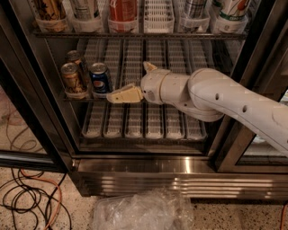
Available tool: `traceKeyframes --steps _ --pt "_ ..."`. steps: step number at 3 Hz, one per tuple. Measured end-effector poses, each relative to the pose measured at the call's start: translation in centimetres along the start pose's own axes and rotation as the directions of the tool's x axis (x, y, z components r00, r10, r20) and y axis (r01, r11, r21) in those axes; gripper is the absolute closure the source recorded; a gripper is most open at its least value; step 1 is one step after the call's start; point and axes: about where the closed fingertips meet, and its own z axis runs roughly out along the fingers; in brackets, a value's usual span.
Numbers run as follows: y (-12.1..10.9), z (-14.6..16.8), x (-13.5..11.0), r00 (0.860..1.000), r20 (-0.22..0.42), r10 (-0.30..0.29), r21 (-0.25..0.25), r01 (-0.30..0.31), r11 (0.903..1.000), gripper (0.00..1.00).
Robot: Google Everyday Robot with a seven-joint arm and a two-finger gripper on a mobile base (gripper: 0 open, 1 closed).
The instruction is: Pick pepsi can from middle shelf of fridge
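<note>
The pepsi can [100,78], dark blue with a silver top, stands upright at the front left of the middle shelf [130,56], a rack of long white slotted lane trays inside the fridge [180,173]. My gripper [127,81] is open and empty just right of the can. Its lower tan finger [123,95] points left with its tip close to the can's base, and the other finger [149,67] points up and back. The white arm [225,96] reaches in from the right.
Two brown-gold cans [72,80] stand left of the pepsi can. Bottles and cans sit in holders on the shelf above [121,13]. A lower shelf of white trays [135,121] lies below. Crumpled plastic [144,211] and cables [27,197] lie on the floor.
</note>
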Motion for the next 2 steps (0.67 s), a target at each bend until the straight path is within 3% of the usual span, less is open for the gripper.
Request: traceKeyframes --steps 2 --pt "0.1 1.2 0.9 1.0 -0.012 0.013 -0.012 -0.013 0.9998 0.0"
